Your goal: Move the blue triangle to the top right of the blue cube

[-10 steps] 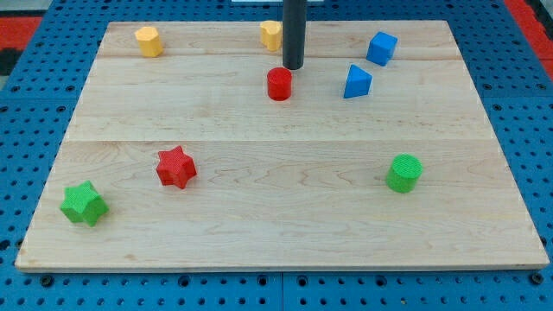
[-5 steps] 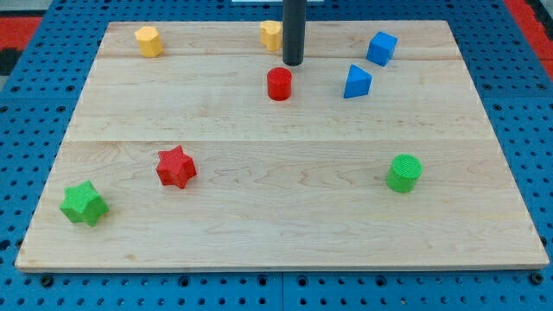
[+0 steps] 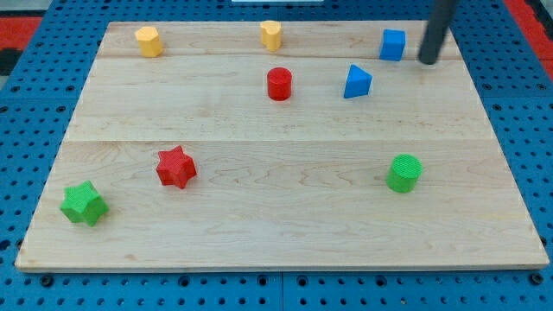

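**Tip moving by the top right corner, right next to the blue cube**

So here's our setup. We're running a plain rod, so there's no claw on this rig and nothing to call open or closed. Our tip [image 3: 428, 61] is moving near the top right corner of the tabletop [image 3: 259, 233], just beside the blue cube [image 3: 392, 45] on its right side. There's a thin strip of wood showing between them, so we'd say close but not touching.

The blue triangle [image 3: 357, 82] is below and a bit left of the blue cube, toward the tabletop's centre, clearly apart from it. It's also well apart from our tip, which is up and to the right of it.

Everything else is scattered around:
- red cylinder [image 3: 279, 84] left of the blue triangle, at about the same height on the tabletop
- yellow block [image 3: 271, 34] near the middle of the top edge; we can't quite make out its shape
- another yellow block [image 3: 149, 41] toward the top left corner
- red star [image 3: 176, 167] left of centre
- green star [image 3: 84, 203] near the bottom left corner
- green cylinder [image 3: 403, 173] on the right half, toward the bottom edge
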Available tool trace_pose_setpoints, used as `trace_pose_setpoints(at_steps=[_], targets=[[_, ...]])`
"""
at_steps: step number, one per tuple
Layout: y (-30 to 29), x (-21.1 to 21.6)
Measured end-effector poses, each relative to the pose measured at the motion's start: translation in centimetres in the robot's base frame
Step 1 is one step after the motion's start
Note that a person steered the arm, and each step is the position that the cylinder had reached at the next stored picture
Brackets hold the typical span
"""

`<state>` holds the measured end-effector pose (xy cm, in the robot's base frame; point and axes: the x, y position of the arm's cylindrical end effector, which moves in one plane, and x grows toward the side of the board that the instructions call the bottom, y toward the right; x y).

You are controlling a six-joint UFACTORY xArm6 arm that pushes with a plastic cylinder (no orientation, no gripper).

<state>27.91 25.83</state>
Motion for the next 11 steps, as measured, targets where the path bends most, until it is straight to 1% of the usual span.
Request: trace_pose_setpoints(at_steps=[1, 2, 3, 4, 5, 6, 7, 8, 9, 10, 11], targets=[[1.1, -5.8], [-7.0, -2.2], [-18.7, 4.4], [-23.1, 6.5], [-21.8, 7.3], [-21.8, 11.9], [-17.2, 13.2], [-8.7, 13.2], [-6.7, 12.7], [-6.3, 12.7], [-2.9, 14.0]])
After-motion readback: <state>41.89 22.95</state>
